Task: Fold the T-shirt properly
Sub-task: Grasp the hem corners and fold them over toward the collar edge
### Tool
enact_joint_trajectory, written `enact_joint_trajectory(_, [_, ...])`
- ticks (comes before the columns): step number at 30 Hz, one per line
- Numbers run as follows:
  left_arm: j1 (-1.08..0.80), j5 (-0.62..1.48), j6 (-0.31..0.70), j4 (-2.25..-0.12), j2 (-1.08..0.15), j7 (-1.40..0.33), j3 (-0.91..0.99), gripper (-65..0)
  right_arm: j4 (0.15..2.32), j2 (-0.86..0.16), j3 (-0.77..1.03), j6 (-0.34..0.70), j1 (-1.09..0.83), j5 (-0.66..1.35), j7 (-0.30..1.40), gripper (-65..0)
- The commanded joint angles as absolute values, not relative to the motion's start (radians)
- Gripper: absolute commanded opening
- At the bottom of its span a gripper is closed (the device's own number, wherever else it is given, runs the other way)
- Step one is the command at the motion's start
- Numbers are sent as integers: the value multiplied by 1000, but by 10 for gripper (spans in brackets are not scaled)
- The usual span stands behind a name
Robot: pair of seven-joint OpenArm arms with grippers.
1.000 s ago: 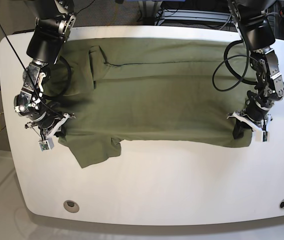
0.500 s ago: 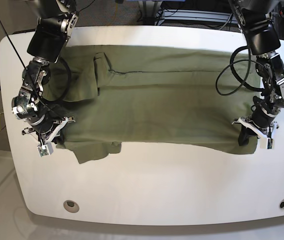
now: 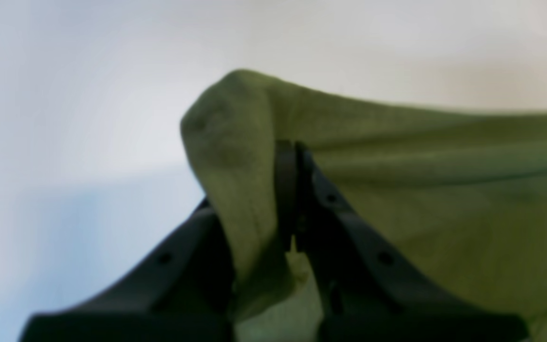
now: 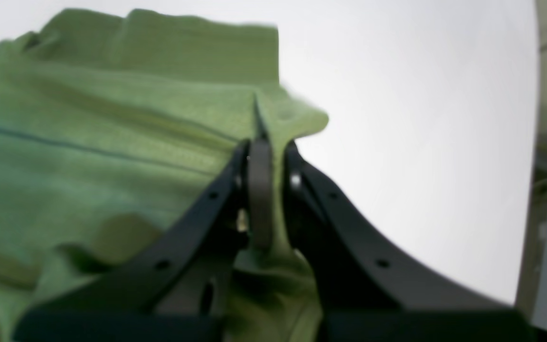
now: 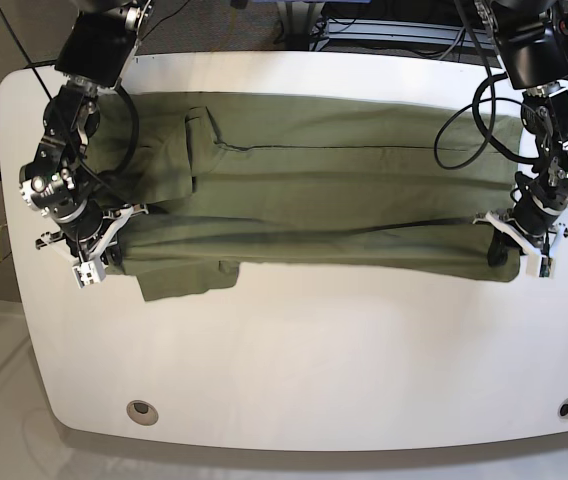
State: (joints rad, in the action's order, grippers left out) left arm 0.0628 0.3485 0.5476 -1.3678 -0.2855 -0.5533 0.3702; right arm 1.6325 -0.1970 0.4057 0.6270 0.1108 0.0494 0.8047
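At the near hem, the right tool (image 5: 92,262) at 9 o'clock and the left tool (image 5: 517,255) at 3 o'clock each pinch the T-shirt (image 5: 314,190); it lies spread across the white counter (image 5: 314,350), its far edge toward 12 o'clock.

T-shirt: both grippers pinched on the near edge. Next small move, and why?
Probably carry that edge toward the table's far side, both arms together. The left gripper and right gripper are each shut on a near corner of the T-shirt, whose near hem is lifted while the far half lies flat.
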Motion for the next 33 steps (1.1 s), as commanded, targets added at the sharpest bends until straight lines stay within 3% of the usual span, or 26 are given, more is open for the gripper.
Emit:
enact_joint_trajectory(1, [50, 367, 550, -1397, -323, -529, 383, -650, 1705, -213, 410, 621, 87, 51, 780, -650])
enact_joint_trajectory(33, [-166, 364, 549, -1572, -361, -533, 404, -650, 1946, -214, 455, 619, -153, 48, 829, -650])
